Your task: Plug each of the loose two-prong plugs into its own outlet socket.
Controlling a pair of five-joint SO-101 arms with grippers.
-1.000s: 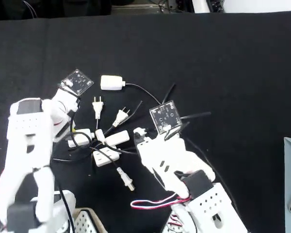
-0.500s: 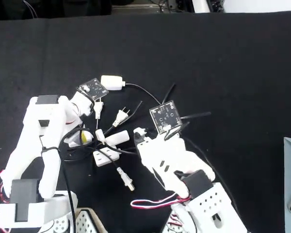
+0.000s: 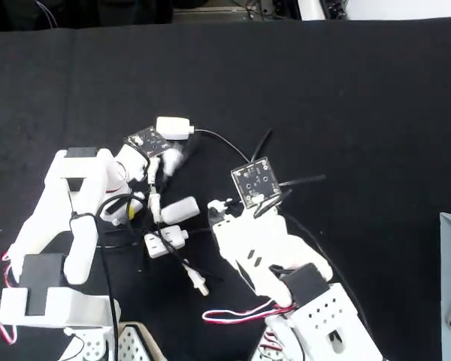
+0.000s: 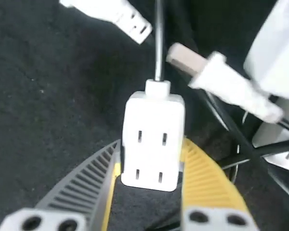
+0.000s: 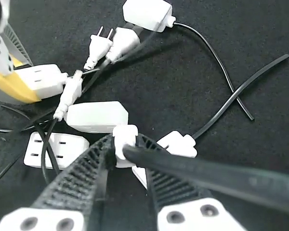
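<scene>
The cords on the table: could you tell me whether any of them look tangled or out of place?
Yes. The black cords cross one another, and more run over an outlet block and between the loose plugs, so the lot lies knotted together rather than apart. Nothing looks damaged.

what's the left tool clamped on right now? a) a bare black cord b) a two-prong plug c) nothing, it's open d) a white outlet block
d: in the left wrist view the white outlet block sits squeezed in the left tool, with its slots facing the camera.
</scene>
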